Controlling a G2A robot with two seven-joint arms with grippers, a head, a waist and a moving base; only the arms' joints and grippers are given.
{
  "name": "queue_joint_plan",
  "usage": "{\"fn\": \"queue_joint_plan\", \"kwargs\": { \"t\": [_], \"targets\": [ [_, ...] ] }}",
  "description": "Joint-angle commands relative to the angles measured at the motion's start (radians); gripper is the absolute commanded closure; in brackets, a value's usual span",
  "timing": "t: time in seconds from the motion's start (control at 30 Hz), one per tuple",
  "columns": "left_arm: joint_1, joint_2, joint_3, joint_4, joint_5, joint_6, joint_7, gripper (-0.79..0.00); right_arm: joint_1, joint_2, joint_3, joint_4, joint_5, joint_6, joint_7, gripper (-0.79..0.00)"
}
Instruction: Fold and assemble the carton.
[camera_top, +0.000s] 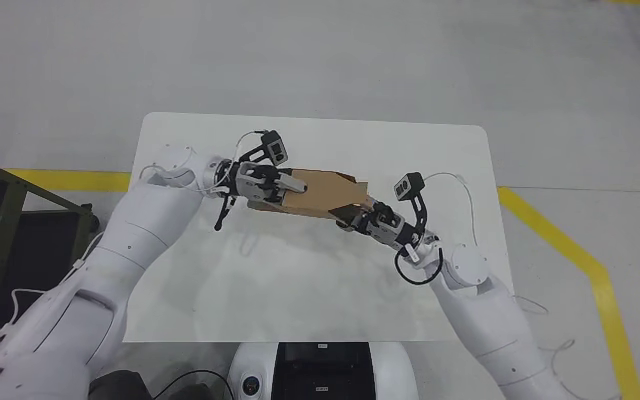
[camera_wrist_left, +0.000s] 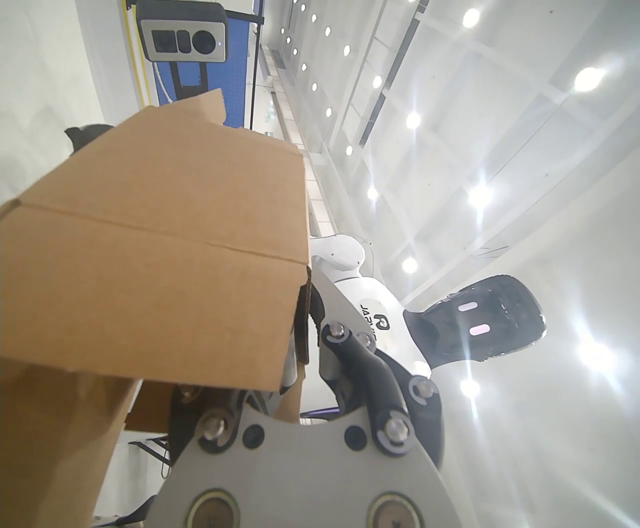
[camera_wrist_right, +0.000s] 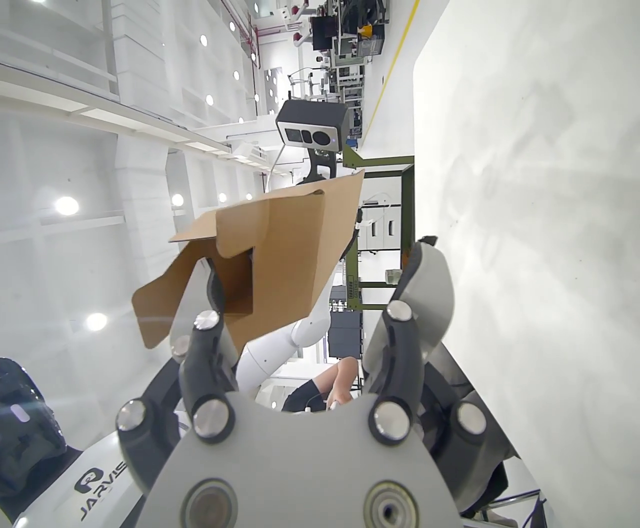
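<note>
Top view, nearest the robot: the right gripper (camera_top: 352, 216) sits at the near right end of the carton (camera_top: 320, 192), over the middle of the white table (camera_top: 300, 300). Right wrist view shows this gripper spread wide. One of its fingertips (camera_wrist_right: 207, 272) lies at the open end of the carton (camera_wrist_right: 295, 235), against a folded flap. The other finger stands well apart from the board, on the side toward the table (camera_wrist_right: 525, 150). That open end shows bare brown inner walls and loose flaps, one of them bent outward. Whether anything lies deeper inside cannot be told.

The carton is a partly formed sleeve of brown cardboard. It spans the gap between the two grippers and appears to be held off the tabletop. Its outer faces are plain brown board, crossed by a straight fold line.

A little farther out, the left gripper (camera_top: 283, 186) is clamped on the carton's other end. In the left wrist view the carton (camera_wrist_left: 150, 240) covers one finger, and the other finger (camera_wrist_left: 350, 345) sits tight beside the board's edge.

Past the table's sides, a yellow line (camera_top: 70, 180) marks the grey floor.
</note>
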Motion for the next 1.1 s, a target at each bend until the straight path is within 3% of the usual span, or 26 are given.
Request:
{"fn": "queue_joint_plan", "kwargs": {
  "t": [0.0, 0.17, 0.27, 0.63, 1.07],
  "targets": [
    [-0.002, -0.002, -0.002, 0.005, 0.002, -0.004, 0.000, 0.000, -0.003, 0.000, 0.005, -0.001, 0.003, -0.005, -0.004, -0.653],
    [-0.002, -0.002, -0.009, 0.022, 0.011, -0.014, 0.000, 0.000, -0.009, 0.002, 0.026, -0.010, 0.009, -0.018, -0.014, -0.699],
    [-0.004, 0.000, -0.014, 0.029, 0.027, -0.029, 0.000, 0.000, -0.011, 0.004, 0.041, -0.022, 0.011, -0.029, -0.010, -0.785],
    [-0.007, 0.015, 0.006, 0.017, 0.102, -0.097, 0.000, 0.000, -0.024, 0.008, 0.114, -0.084, 0.137, -0.034, 0.014, -0.785],
    [-0.028, 0.021, 0.049, 0.029, 0.065, -0.114, 0.000, 0.000, -0.030, -0.003, 0.066, -0.116, 0.238, 0.007, 0.062, -0.785]
  ]
}}
